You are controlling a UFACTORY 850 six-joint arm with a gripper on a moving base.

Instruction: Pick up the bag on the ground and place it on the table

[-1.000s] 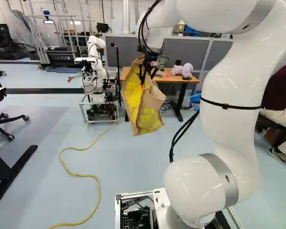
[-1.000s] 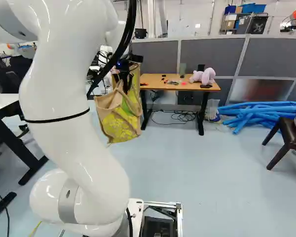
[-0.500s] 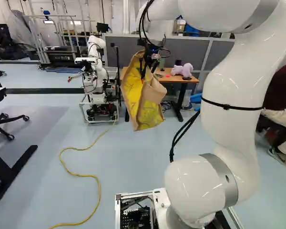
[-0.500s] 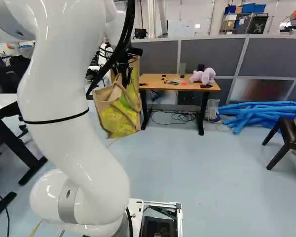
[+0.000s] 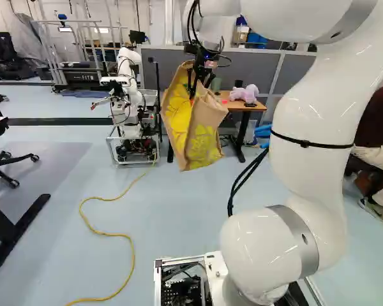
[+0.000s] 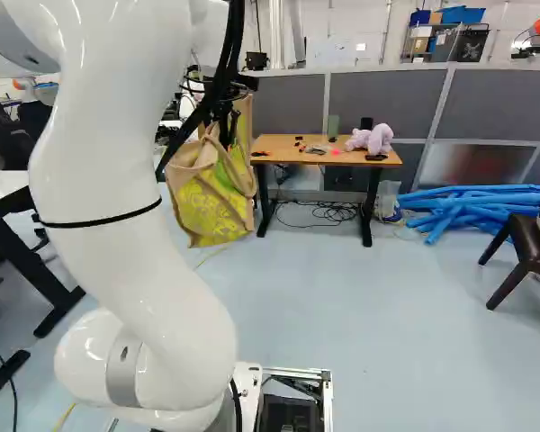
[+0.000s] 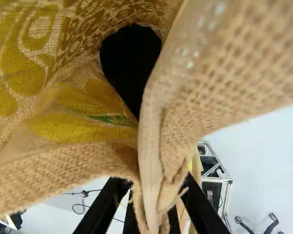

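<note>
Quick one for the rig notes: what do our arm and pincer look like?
Arm: glossy white, rounded tubular links, grey bands at joints. Thin black strap round one link; black cables run loose alongside it. Pincer: black, three straight fingers.

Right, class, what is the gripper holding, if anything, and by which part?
The gripper holds the bag by its upper edge, bunched between the three fingers.
</note>
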